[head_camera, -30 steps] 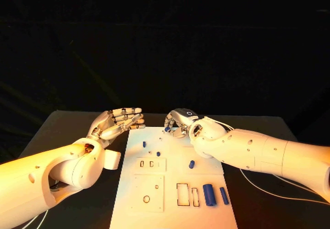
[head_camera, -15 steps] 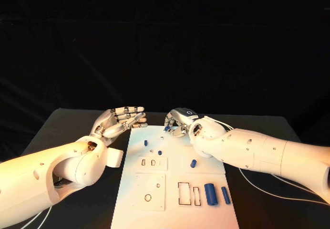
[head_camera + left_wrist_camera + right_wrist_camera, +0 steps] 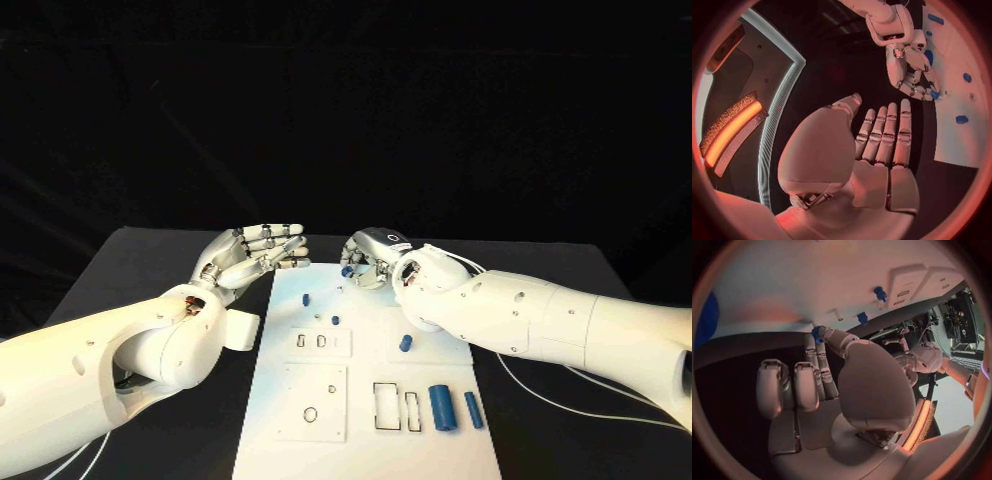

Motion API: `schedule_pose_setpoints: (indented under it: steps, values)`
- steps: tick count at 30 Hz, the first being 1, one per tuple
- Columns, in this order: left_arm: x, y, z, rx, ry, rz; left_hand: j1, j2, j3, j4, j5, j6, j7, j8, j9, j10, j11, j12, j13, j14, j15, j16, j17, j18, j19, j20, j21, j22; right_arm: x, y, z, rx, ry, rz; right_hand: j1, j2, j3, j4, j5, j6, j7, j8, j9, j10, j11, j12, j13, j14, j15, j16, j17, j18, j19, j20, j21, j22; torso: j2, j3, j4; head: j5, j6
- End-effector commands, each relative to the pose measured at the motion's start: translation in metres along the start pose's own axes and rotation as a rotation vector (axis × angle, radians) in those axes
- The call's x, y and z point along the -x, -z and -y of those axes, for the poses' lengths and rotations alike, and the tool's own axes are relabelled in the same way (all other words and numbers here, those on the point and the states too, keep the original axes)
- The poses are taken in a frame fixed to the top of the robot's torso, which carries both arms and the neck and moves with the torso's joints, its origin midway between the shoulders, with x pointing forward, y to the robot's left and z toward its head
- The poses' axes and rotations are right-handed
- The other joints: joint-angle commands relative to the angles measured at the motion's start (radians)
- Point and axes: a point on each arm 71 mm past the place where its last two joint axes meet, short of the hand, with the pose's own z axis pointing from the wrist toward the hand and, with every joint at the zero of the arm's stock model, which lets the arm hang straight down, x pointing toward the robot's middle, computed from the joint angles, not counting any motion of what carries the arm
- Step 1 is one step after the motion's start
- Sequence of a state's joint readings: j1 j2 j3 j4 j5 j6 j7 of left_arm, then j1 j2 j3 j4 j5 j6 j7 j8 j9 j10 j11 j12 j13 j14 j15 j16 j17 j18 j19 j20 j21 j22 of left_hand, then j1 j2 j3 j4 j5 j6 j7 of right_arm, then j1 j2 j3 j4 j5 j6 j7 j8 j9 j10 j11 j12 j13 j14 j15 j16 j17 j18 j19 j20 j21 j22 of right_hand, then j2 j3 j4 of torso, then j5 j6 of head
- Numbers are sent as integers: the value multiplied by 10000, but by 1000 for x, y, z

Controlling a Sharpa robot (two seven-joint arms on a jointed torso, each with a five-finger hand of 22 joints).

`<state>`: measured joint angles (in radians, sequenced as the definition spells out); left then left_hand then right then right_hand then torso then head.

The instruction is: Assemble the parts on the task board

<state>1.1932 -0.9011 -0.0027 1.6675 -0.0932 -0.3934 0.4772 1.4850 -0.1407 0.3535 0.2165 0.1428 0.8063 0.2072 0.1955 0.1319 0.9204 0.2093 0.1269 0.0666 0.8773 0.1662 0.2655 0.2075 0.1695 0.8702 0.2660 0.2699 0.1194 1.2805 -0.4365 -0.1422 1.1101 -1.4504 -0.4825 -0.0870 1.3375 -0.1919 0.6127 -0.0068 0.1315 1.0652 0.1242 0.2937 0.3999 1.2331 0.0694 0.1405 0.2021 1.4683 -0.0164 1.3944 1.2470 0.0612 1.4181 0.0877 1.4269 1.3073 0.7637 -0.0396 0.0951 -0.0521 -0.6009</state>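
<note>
Head view shows the white task board [image 3: 368, 400] in the middle of the table. At its far end the right hand [image 3: 375, 258] pinches a small blue part [image 3: 351, 270] in its fingertips, just over the board. The left hand [image 3: 255, 252] floats beside the board's far left corner, fingers straight and apart, holding nothing. 2 big blue parts [image 3: 441, 407] lie on the board's near right side.

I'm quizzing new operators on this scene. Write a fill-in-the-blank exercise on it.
1. The right hand pinches a small ____ part over the task board.
2. The left hand holds ____, fingers straight.
3. The two largest blue cylinders lie on the board's ____ side, near the robot.

Missing words: blue; nothing; right
</note>
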Motion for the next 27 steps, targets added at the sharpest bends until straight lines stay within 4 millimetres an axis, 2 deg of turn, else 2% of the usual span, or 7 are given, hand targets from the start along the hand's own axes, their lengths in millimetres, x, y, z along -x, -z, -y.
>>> schedule_pose_setpoints:
  steps: [1,5,11,13,17,20,27]
  values:
    - [-2,-1,1,-59,97,-155,-38,-80,63,8,-34,-70,556,11,-15,-44,16,-69,-8,-59,20,-57,15,122,58,-4,60,9,-4,-1,-2,108,17,-398,-85,61,25,-30,21,-73,20,34,39,103,-114,-32,26,469,-7,39,-24,-79,28,19,-8,296,17,3,-4,54,4]
    - [-3,-1,1,-51,105,-161,-38,-80,63,8,-34,-70,556,11,-15,-44,16,-69,-8,-59,20,-57,15,122,58,-4,60,9,-5,-2,-2,48,47,-475,-115,52,33,-31,-16,-123,31,17,61,67,-100,-63,31,460,5,35,-45,-75,14,31,-16,288,17,-9,5,50,-7]
    - [-3,-2,2,-53,110,-169,-38,-80,63,8,-34,-70,556,11,-15,-44,16,-69,-8,-59,20,-57,15,122,58,-4,60,9,-6,-4,0,-61,104,-528,-200,4,61,-28,-58,-278,87,-49,102,-81,-38,-170,28,438,54,21,-102,-45,-87,68,-102,168,27,-8,39,45,-8]
    - [-3,-2,2,-57,112,-174,-38,-80,63,8,-34,-70,556,11,-15,-44,16,-69,-8,-59,20,-57,15,122,58,-4,60,9,-6,-5,0,-91,115,-501,-246,-26,83,-22,-68,-368,128,-92,118,-193,7,-245,14,421,92,2,-152,-34,-128,96,-138,124,45,-3,23,62,18]
    - [-3,-3,3,-60,119,-181,-38,-80,63,8,-34,-70,556,11,-15,-44,16,-69,-8,-59,20,-57,15,122,58,-4,60,9,-6,-6,0,-107,106,-393,-427,-231,153,6,-112,-794,323,-300,158,-832,243,-556,-131,322,288,-139,-464,65,-452,263,-444,-296,47,-13,30,59,13]
    - [-3,-3,3,-49,129,-177,-46,-81,75,0,-36,-75,559,14,-15,-45,18,-77,-7,-64,21,-65,25,122,63,-5,68,10,-5,-6,-1,-46,73,-244,-553,-457,76,17,-96,-1267,420,-545,163,-1458,390,-683,-277,180,420,-378,-912,202,-864,402,-870,-855,38,-12,9,81,1]
    - [-2,-4,2,-20,144,-130,-46,-81,75,0,-36,-75,559,14,-15,-45,18,-77,-7,-64,21,-65,25,122,63,-5,68,10,-1,1,1,3,9,11,-556,-609,-320,5,94,-1616,413,-746,210,-1980,426,-551,-351,97,451,-523,-1223,318,-1196,460,-1282,-1335,22,-1,-4,111,17]
